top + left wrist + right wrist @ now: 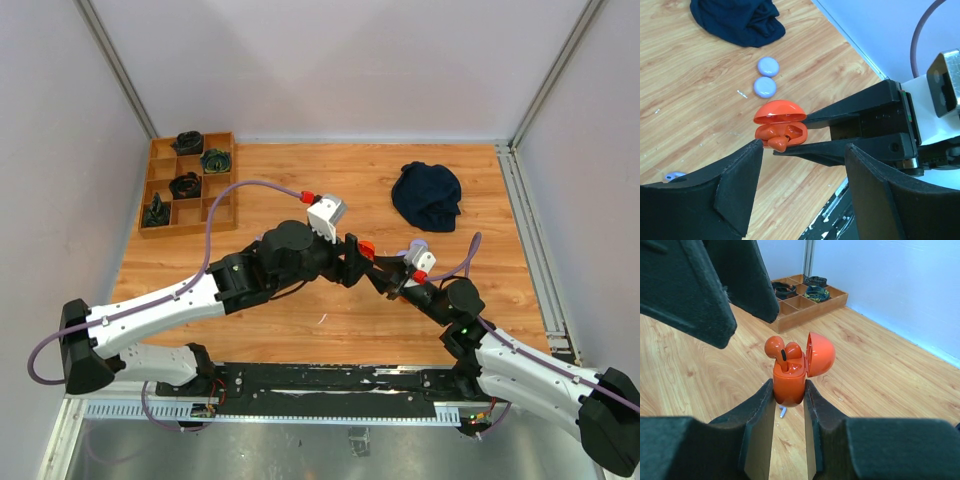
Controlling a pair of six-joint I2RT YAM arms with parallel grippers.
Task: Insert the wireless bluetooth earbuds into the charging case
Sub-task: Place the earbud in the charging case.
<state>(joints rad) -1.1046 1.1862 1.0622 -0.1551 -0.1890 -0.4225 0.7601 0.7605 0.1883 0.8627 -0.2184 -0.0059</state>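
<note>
My right gripper (789, 387) is shut on the orange-red charging case (789, 380) and holds it above the table with its lid open. Two orange-red earbuds are in the case. One (776, 347) sticks up out of its slot and the other (794, 350) sits lower. My left gripper (805, 165) is open and empty, its fingers (715, 195) close to the case (780, 125). In the top view the case (366, 248) is between both grippers. A small lilac-blue thing with a looped end lies on the table to the left of the case; it also shows in the left wrist view (675, 176).
Two round lilac pucks (768, 66) (764, 87) lie on the wood table. A navy cloth (427, 195) is bunched at the back right. A wooden compartment tray (188, 185) with dark coiled items stands at the back left.
</note>
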